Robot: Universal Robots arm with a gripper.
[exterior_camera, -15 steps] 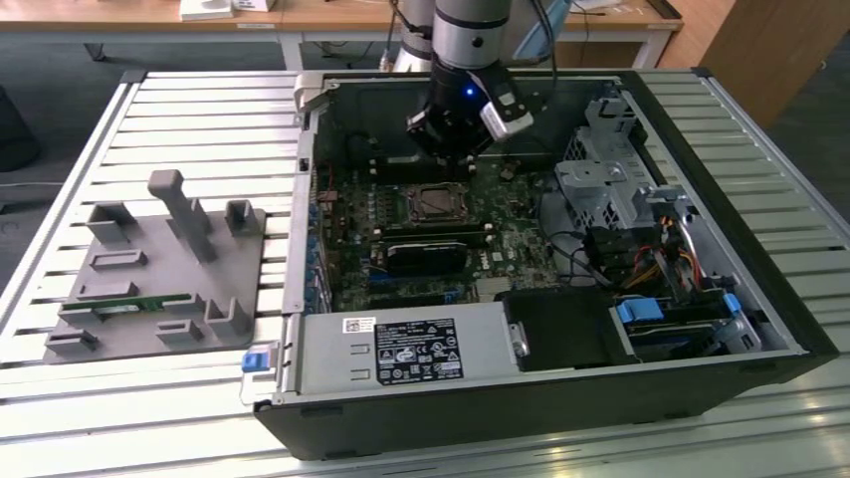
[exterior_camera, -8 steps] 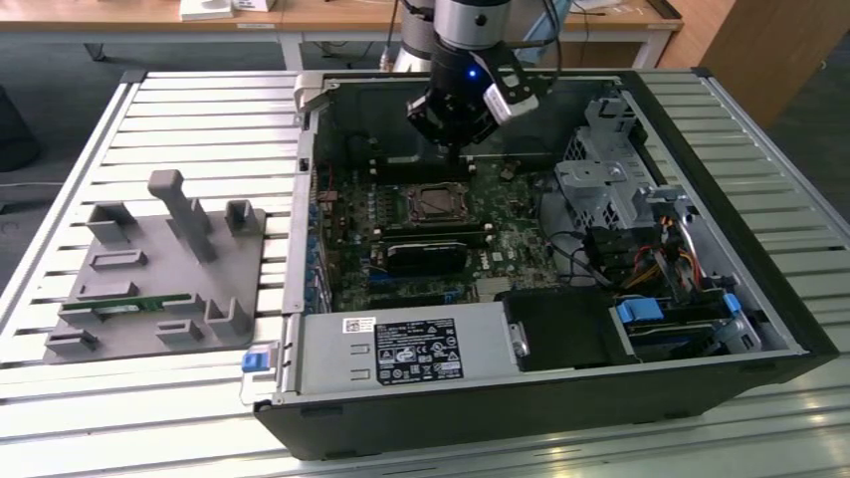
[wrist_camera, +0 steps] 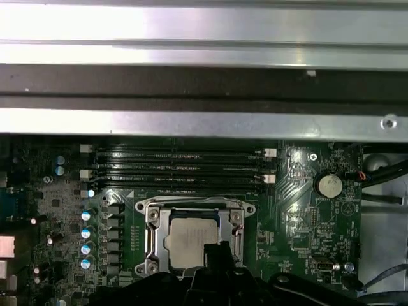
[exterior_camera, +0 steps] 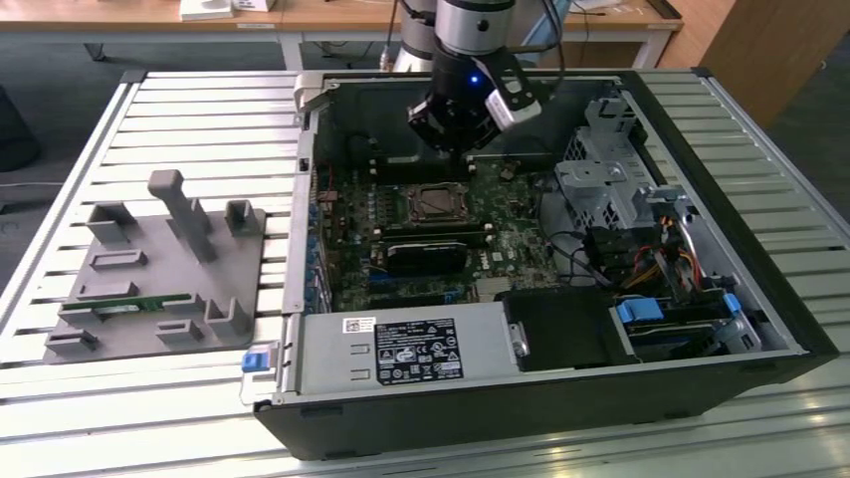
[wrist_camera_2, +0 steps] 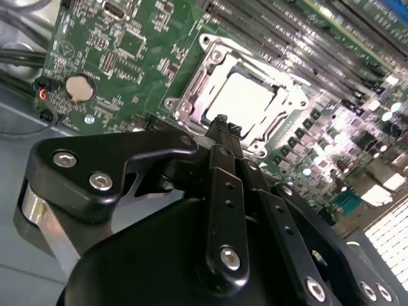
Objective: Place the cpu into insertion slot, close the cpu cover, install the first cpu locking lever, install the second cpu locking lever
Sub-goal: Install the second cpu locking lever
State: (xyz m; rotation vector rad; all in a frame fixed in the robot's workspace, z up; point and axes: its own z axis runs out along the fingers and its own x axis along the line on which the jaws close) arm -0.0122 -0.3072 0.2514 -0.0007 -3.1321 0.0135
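Cpu (wrist_camera: pixel 189 241) in insertion slot (wrist_camera: pixel 195 205), cover (wrist_camera: pixel 157 234) perhaps down — slatted table (exterior_camera: pixel 173 110), desks (exterior_camera: pixel 345 15) behind.

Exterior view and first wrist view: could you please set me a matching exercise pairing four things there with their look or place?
Things:
1. cpu
2. coin cell
3. memory slots
4. grey fixture

Descriptions:
A. long, black, lying parallel
B. round and silver, on the green board
C. outside the computer case, on the slatted table
D. pale square framed by the cpu cover

Pairs: 1-D, 2-B, 3-A, 4-C.
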